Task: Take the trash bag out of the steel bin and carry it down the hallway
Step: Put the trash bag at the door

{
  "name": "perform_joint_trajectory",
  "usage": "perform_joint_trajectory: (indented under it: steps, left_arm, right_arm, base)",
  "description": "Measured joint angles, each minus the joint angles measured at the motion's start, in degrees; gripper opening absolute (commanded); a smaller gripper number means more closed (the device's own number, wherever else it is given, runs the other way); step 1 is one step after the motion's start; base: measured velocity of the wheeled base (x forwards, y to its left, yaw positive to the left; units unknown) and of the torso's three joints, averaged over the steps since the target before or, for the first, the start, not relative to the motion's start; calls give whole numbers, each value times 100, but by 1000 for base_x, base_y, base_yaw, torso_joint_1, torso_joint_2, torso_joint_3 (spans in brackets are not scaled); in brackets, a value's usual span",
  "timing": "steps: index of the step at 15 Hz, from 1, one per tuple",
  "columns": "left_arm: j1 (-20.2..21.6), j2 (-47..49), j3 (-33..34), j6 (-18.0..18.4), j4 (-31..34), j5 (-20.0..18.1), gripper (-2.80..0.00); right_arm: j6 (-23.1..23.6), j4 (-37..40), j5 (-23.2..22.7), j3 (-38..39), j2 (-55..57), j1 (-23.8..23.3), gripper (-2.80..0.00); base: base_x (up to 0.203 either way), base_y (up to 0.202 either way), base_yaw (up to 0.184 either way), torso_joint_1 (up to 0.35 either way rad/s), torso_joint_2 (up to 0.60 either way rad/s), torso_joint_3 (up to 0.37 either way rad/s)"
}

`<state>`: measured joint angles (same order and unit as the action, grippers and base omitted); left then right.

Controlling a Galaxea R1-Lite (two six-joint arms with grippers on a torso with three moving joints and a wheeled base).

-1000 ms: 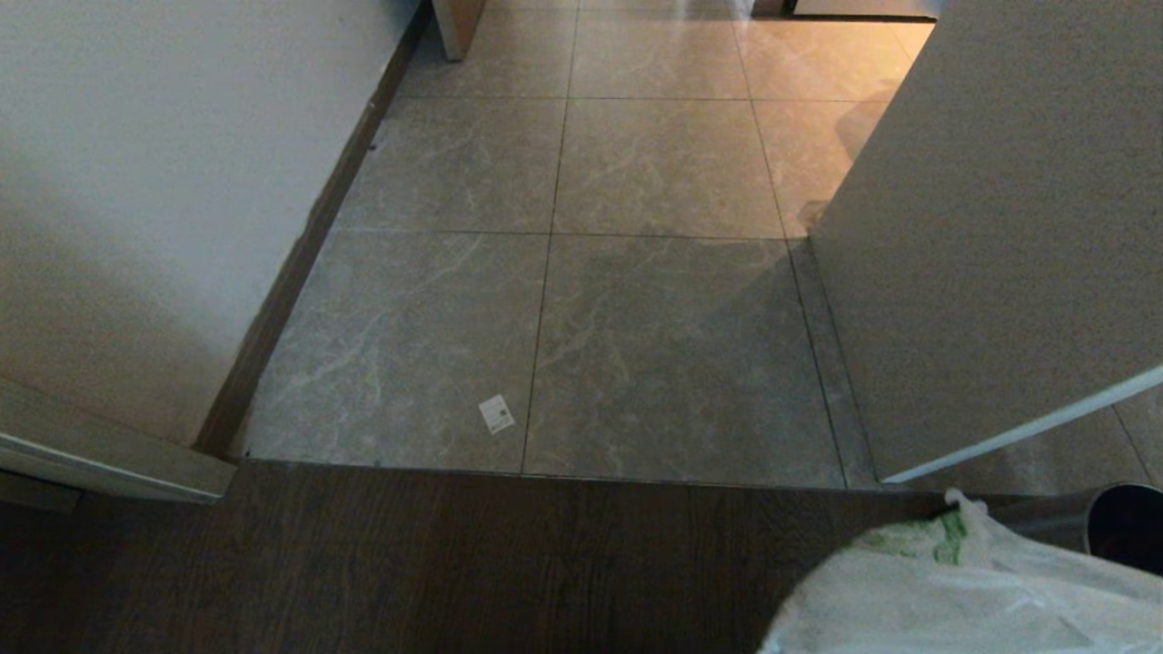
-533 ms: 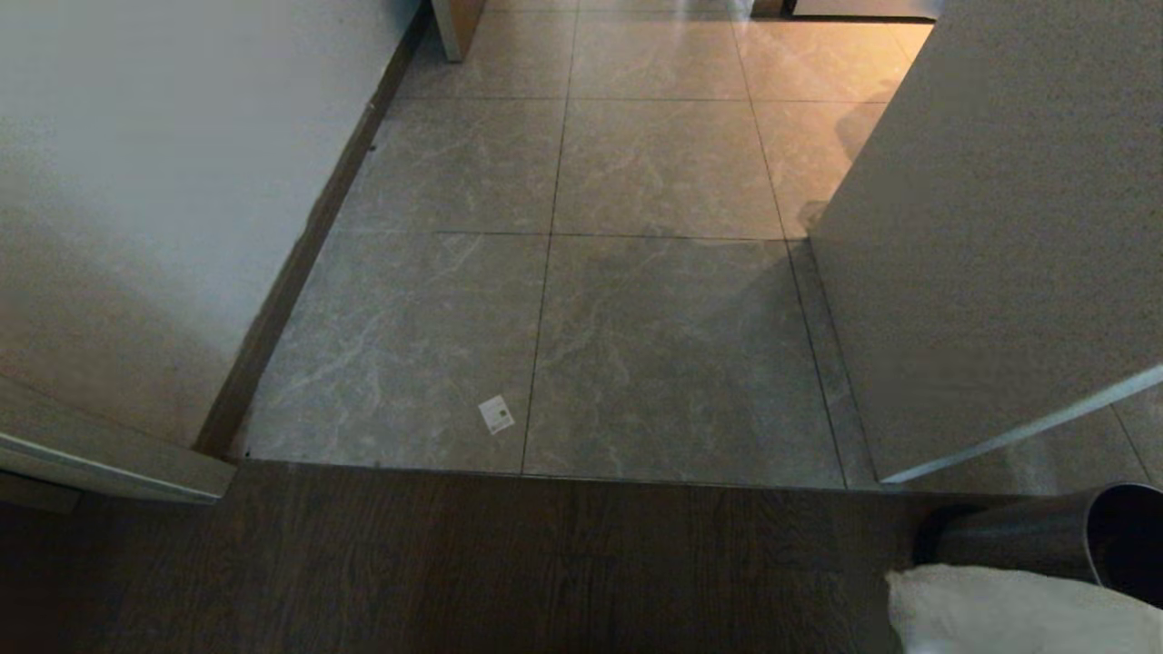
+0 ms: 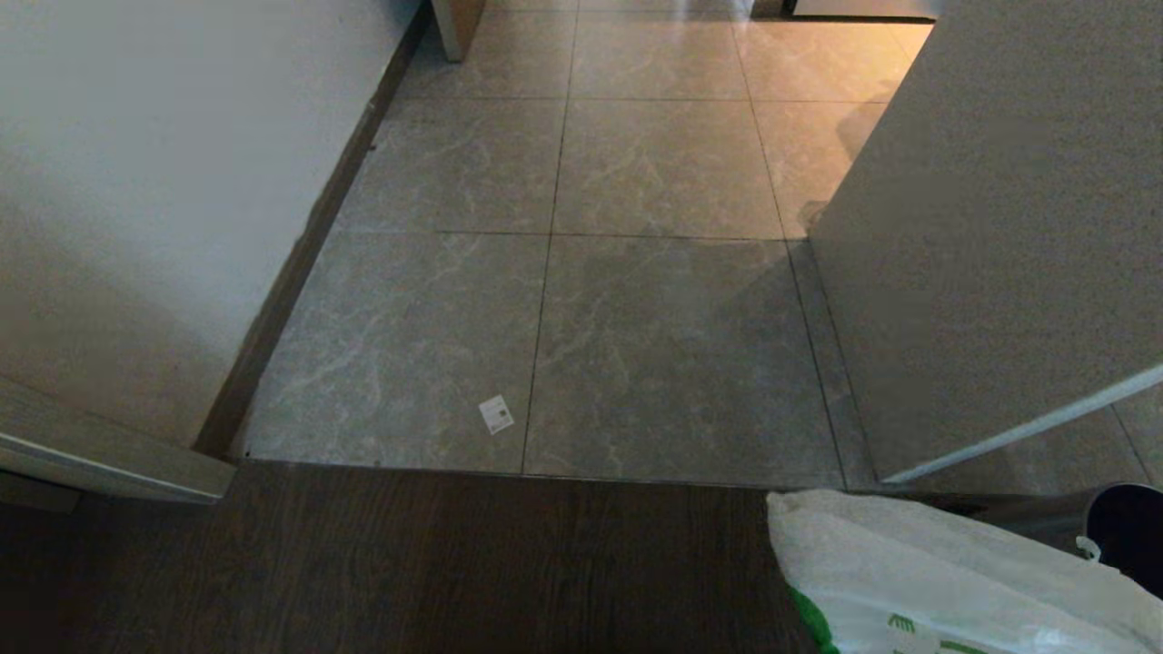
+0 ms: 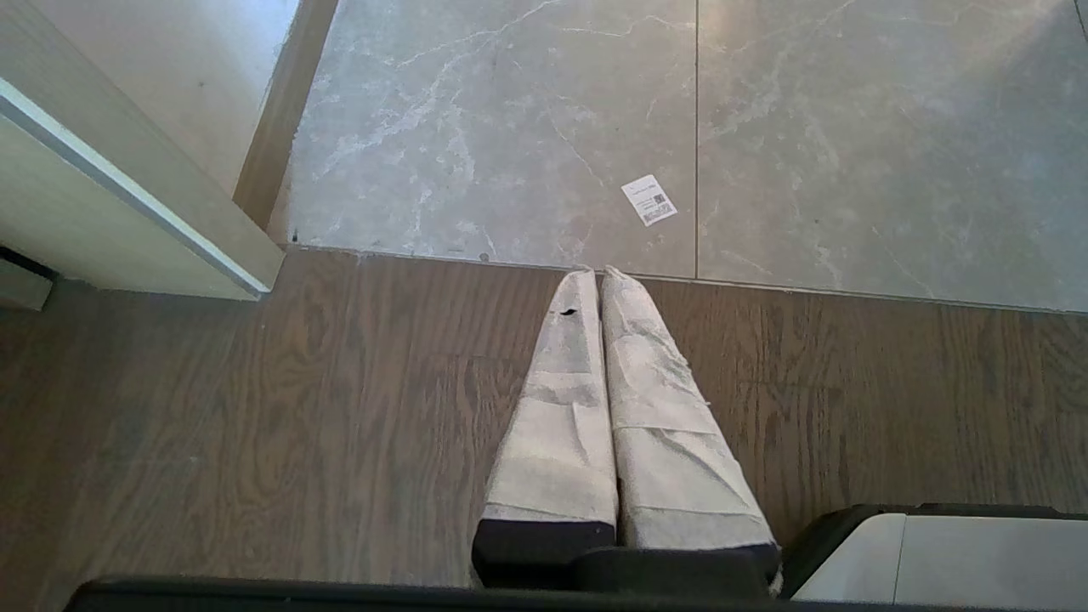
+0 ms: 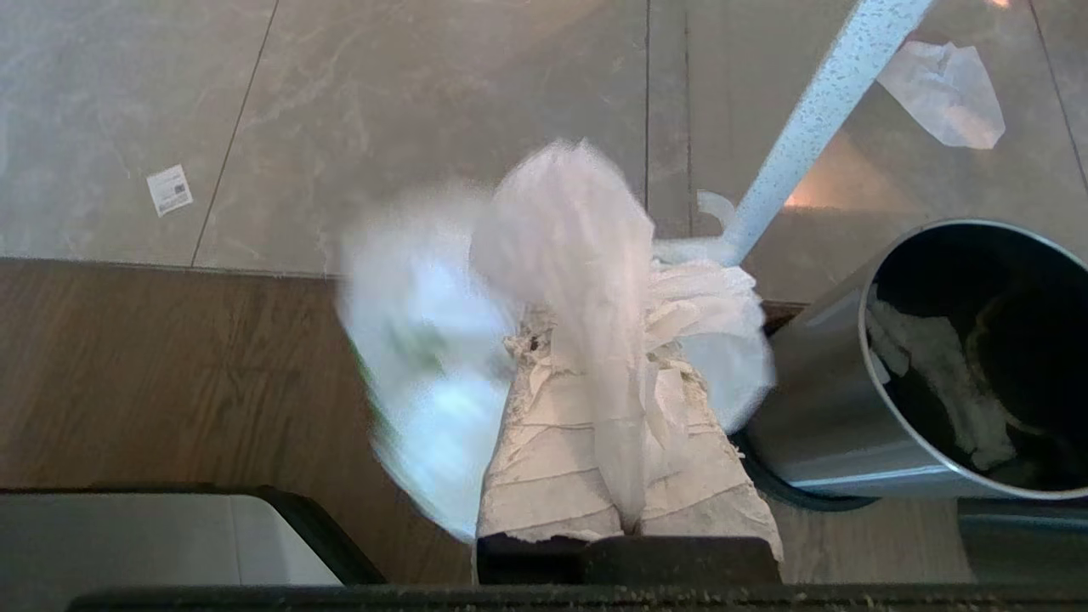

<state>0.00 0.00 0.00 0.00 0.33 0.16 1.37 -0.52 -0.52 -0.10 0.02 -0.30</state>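
The right gripper (image 5: 625,340) is holding the trash bag (image 3: 945,581) by its bunched neck, the fingers pinched fully together on the thin plastic. In the right wrist view the bag is blurring as it swings below the wrapped fingers (image 5: 544,459). In the head view the bag is showing more of itself than half a second ago: its white body is now reaching higher over the dark wood floor (image 3: 409,563), and its green print is turning into sight at the lower edge, whereas a second ago the green was lying along its top. The bag is therefore swaying while suspended, not resting.

The steel bin (image 5: 850,425) is standing just beside the bag, on the right, with its shiny silver rim. Pale crumpled material is lying in the bin's dark inside; whether this is a second liner cannot be told. Judged from this, the removal step is complete and the carry step is pending.

The left gripper (image 4: 599,280) is hanging over the wood floor left of the bin, its fingers pressed together and holding nothing.

Beyond the bin, the threshold is giving way to the hallway (image 3: 654,272), where a small white label (image 3: 496,414) is lying on the nearest tile. A white door (image 3: 999,254) is standing ajar directly beyond the bin, narrowing the passage on that side.
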Motion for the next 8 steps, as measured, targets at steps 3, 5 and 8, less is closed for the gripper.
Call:
perform_joint_trajectory:
  steps: [3, 5, 8]
  left_arm:
    - [0, 0, 0, 0, 0, 0, -280]
    - [0, 0, 0, 0, 2, 0, -280]
    - [0, 0, 0, 0, 2, 0, -280]
  right_arm:
    - [-7, 11, 3, 3, -13, -5, -280]
    - [-9, 15, 4, 3, -16, -5, -280]
    - [-7, 17, 2, 0, -18, -5, -280]
  base:
    - [0, 0, 0, 0, 0, 0]
    - [0, 0, 0, 0, 0, 0]
    - [0, 0, 0, 0, 0, 0]
